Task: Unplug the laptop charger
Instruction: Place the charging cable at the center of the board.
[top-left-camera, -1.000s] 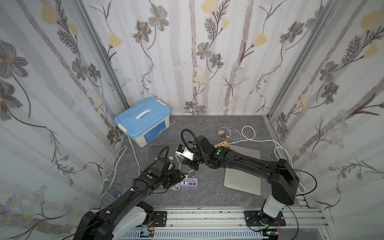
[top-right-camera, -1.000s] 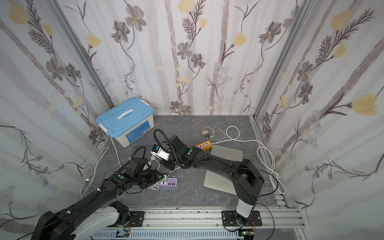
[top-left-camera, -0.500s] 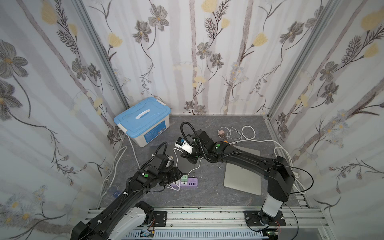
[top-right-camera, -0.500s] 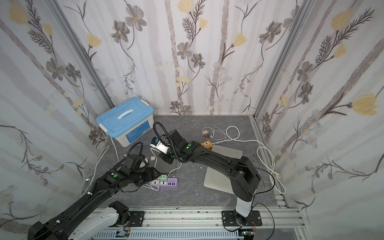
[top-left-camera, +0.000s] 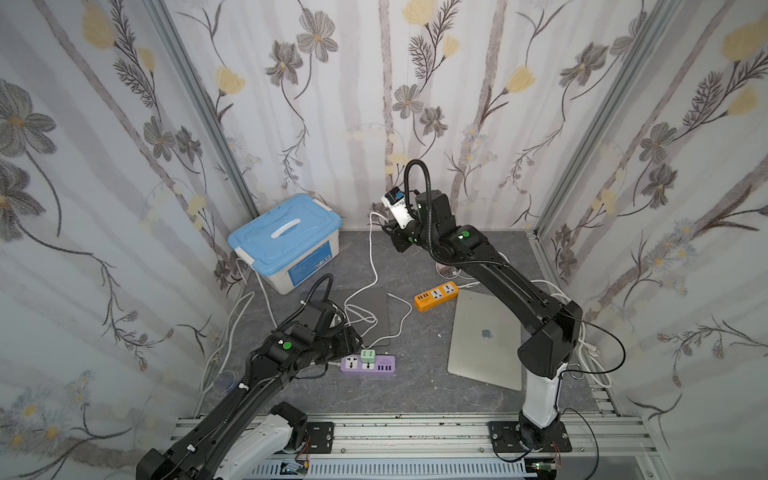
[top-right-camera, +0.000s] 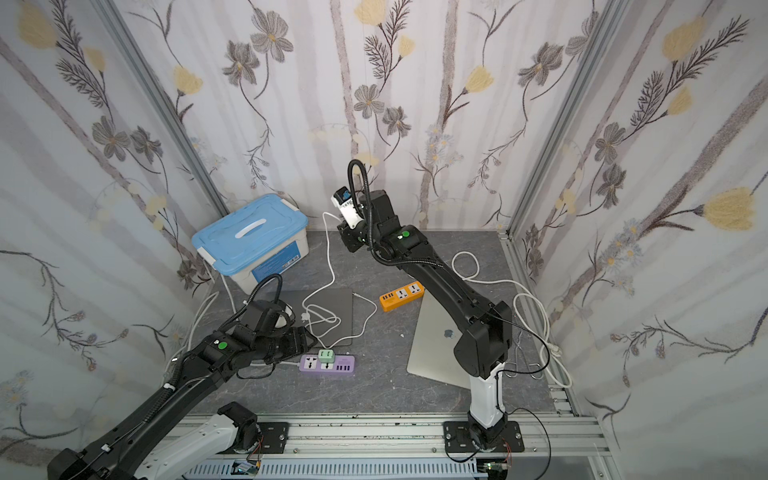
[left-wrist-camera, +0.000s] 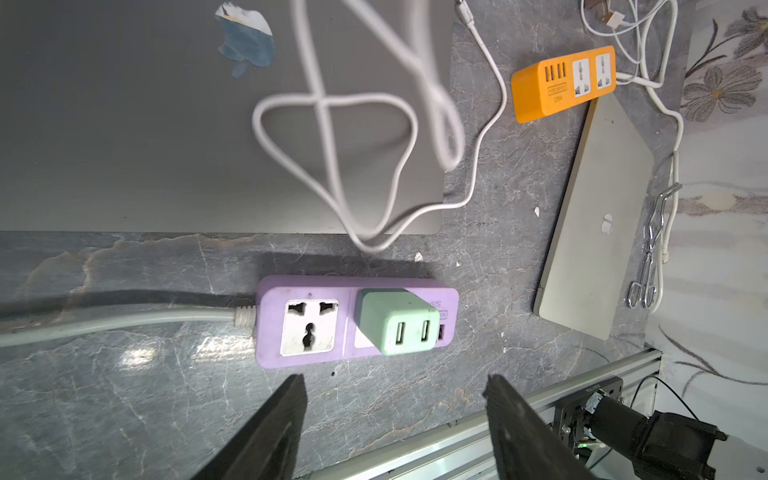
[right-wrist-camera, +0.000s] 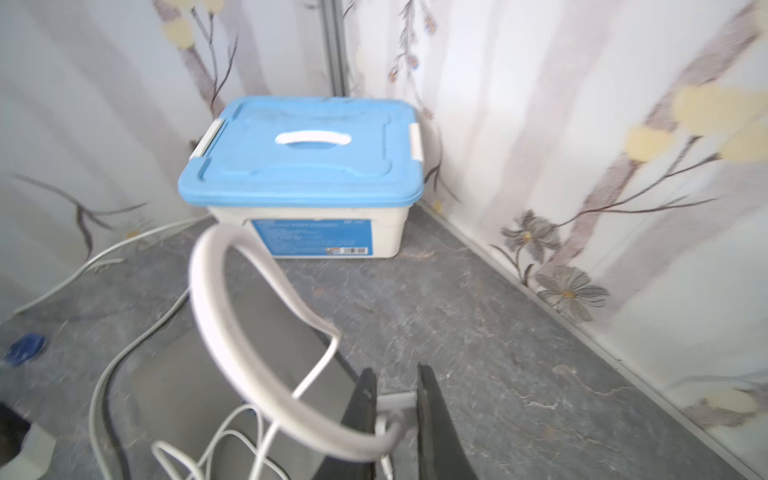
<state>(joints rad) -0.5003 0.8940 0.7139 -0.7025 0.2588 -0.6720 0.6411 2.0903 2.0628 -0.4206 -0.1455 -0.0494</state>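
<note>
Looks mostly done, judging from how things lie. Right gripper (right-wrist-camera: 395, 374) pinched narrow on the white charger cable (right-wrist-camera: 205, 307), up high near the back wall, with the blue box (right-wrist-camera: 299, 153) ahead of it. From there, cable hanging down in both top views to loose loops on the dark laptop (top-right-camera: 344, 303). Free plug end (top-left-camera: 388, 294) lying on the table between that laptop and the orange strip (top-left-camera: 436, 296), in no port. On the purple strip (left-wrist-camera: 270, 324), one socket (left-wrist-camera: 308, 327) empty and only the green adapter (left-wrist-camera: 399, 322) seated, its two ports bare. Left gripper (left-wrist-camera: 395, 378) wide open, holding nothing, hovering just off the purple strip. Probably left to do: setting the cable down clear of the strips and letting go. Cannot tell where the charger's brick sits; a pale block just past the right jaws, too blurred to name. Seen only from the right wrist: the pinch itself, hidden in the top views behind the wrist camera. Seen only from the left wrist: the empty socket and bare ports up close, small from above. Seen only from above: the height of the right arm and the whole run of cable down to the table.
</note>
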